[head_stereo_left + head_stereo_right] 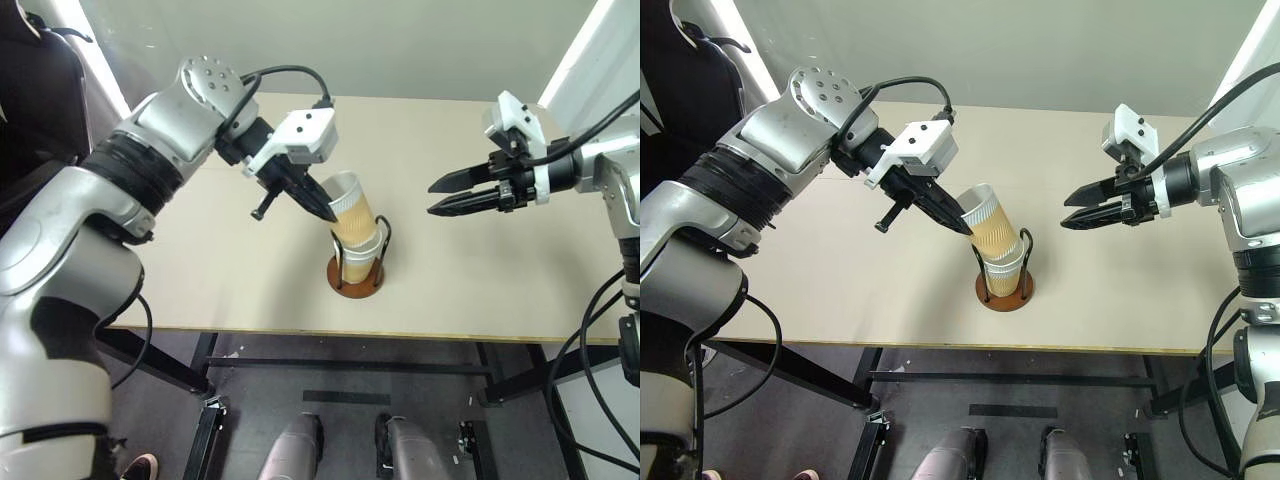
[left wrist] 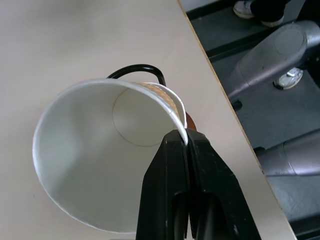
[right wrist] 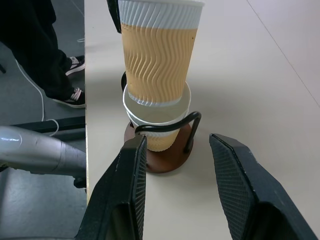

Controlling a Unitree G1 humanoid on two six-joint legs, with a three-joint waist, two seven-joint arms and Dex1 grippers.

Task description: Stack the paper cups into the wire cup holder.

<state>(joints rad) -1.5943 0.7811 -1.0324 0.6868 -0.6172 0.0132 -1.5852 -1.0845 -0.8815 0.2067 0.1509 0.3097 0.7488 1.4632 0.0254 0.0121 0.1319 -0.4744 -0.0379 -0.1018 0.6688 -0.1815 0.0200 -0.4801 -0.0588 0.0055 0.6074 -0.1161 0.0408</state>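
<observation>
The wire cup holder (image 1: 356, 280) stands on its reddish-brown base near the table's front edge. A paper cup (image 3: 159, 131) sits inside it, and two white rims show there, one just under the other. A third tan paper cup (image 1: 350, 212) leans to the left, its foot inside the cup below. My left gripper (image 1: 328, 212) is shut on this cup's white rim (image 2: 181, 131). The cup's white inside (image 2: 95, 165) faces the left wrist view. My right gripper (image 1: 437, 197) hangs open to the right of the stack, apart from it, with its fingers (image 3: 127, 190) pointing at the holder.
The beige table (image 1: 200, 260) has its front edge (image 1: 300, 332) just in front of the holder. A person's shoes and dark trouser legs (image 3: 70, 95) stand on the floor beyond the table's side.
</observation>
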